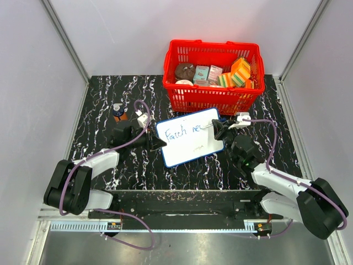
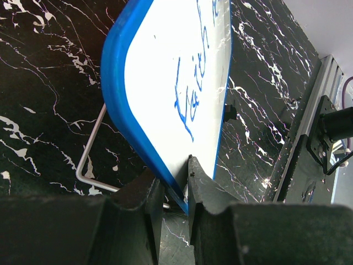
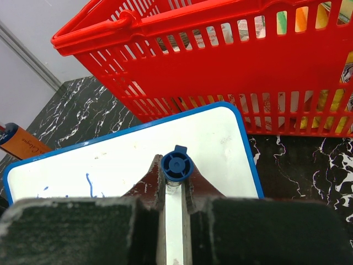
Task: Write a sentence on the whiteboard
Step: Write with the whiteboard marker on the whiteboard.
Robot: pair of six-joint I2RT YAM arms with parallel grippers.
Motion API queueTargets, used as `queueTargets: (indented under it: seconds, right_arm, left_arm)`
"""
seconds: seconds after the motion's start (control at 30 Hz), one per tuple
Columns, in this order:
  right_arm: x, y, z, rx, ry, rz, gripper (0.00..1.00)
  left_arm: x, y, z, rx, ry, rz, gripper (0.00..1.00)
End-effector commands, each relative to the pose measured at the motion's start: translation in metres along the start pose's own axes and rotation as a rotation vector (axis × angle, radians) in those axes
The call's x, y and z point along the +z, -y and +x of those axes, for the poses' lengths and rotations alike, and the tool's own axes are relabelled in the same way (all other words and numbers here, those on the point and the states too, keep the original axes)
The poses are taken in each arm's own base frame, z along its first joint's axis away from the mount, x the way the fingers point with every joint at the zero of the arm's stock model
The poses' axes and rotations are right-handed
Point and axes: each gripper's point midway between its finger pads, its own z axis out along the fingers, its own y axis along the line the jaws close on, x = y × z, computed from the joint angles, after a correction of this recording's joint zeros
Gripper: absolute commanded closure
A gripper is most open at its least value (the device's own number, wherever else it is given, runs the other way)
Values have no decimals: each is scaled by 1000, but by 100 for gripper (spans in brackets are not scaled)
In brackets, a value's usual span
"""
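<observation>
The left tool [image 2: 175,190] is pinched narrow on the whiteboard [image 1: 190,146] edge, with the board propped between both tools. The right tool [image 3: 175,185] grips a marker [image 3: 176,165] pointing at the board ahead. Only the left wrist view shows a wire stand [image 2: 88,149] behind the board. The top view reads the blue writing [image 1: 179,132].

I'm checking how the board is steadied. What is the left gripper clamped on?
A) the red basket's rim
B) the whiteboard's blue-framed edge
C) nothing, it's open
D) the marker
B: the left wrist view shows the left gripper pinching the frame of the whiteboard; the right gripper holds the marker.
</observation>
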Motion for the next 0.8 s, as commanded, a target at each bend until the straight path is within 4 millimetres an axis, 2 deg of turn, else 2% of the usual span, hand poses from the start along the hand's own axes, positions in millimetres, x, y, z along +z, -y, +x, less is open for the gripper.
queueTargets:
  seconds: [0.0,0.77]
  right_arm:
    - [9,1,-20,-7,53,36,100]
    - [16,2,-32,1,82,35,100]
  left_arm:
    - [-2,-24,-12,153,35,-109,100]
    - [-1,-24,-12,152,35,-108,100]
